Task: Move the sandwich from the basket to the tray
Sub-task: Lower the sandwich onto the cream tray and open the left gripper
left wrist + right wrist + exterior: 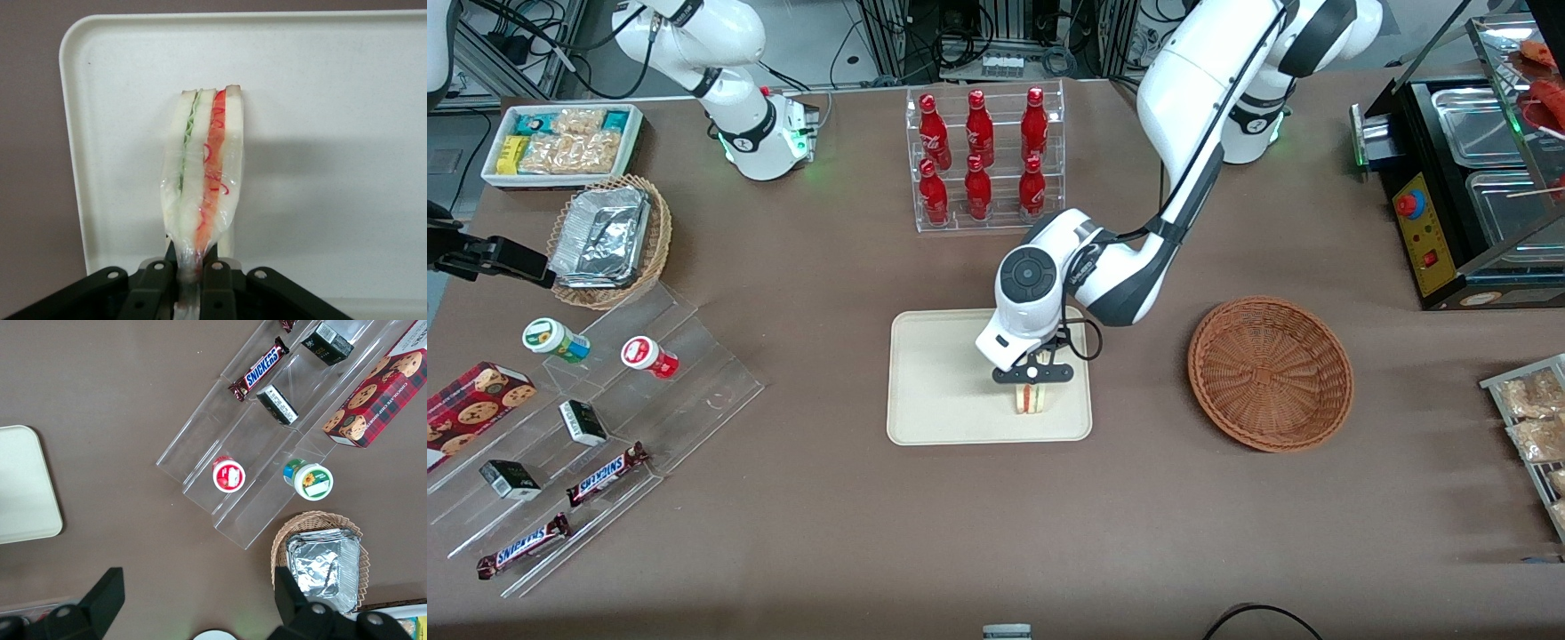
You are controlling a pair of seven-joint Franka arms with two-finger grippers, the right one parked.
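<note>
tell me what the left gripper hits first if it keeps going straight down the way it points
Likely the tray: the left gripper, fingers shut on the sandwich, points down at it. Whether the sandwich already touches is unclear.

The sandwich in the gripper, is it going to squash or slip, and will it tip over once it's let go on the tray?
The sandwich is probably soft: its clear wrap bunches where the gripper pinches it. That glossy wrap may be slippery. It is a thin wedge held on edge over the tray, but it will likely stay upright when released.
</note>
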